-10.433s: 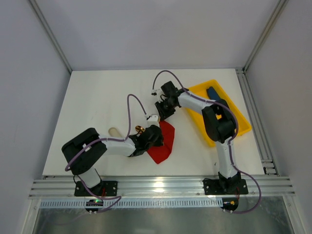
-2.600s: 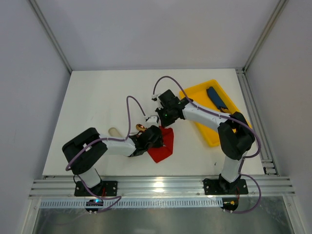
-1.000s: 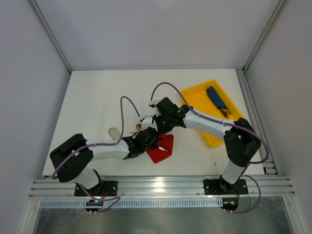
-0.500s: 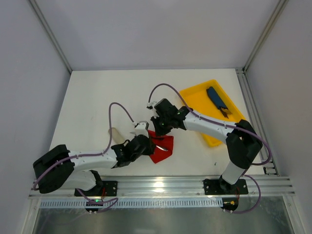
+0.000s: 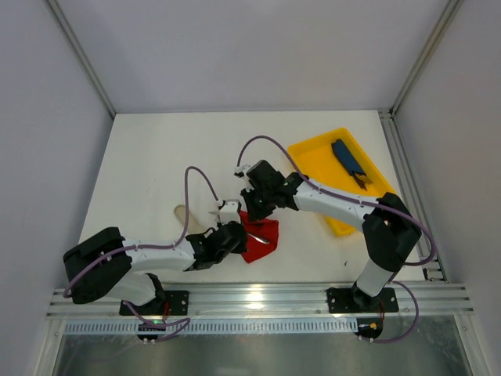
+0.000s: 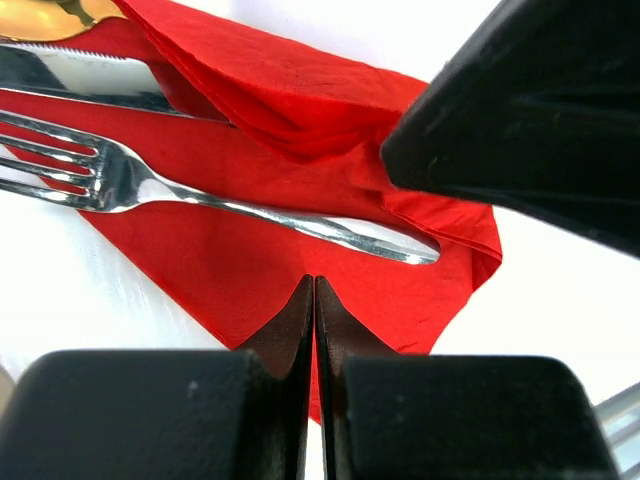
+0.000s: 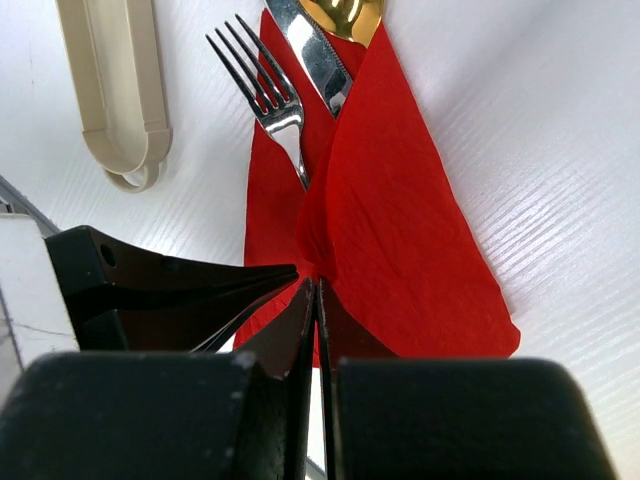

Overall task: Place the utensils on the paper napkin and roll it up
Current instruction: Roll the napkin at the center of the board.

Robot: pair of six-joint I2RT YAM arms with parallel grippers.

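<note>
The red paper napkin lies on the white counter near its front edge, left of the yellow tray. Both arms meet over it. One side of the napkin is folded over into a long, creased flap.

The fork lies flat on the lower layer of paper, just beside the flap's edge. Its handle end rests on the red, and its tines reach past the napkin's edge over the bare counter. The table knife, its blade serrated, and the gold spoon lie alongside the fork. Their lower parts are tucked under the flap, and the blade and bowl stick out at the same end as the tines.

The left end effector has its fingers pressed together with no gap. It grips nothing visible, and its tips are low over the napkin's near corner. The right end effector is likewise closed tight, with its tips raised over the napkin. Whether a layer of paper is pinched between them cannot be told. The two end effectors are close together.

A pale beige sleeve lies on the counter to the left, apart from the napkin. A flat dark-blue oblong item lies in the tray.
</note>
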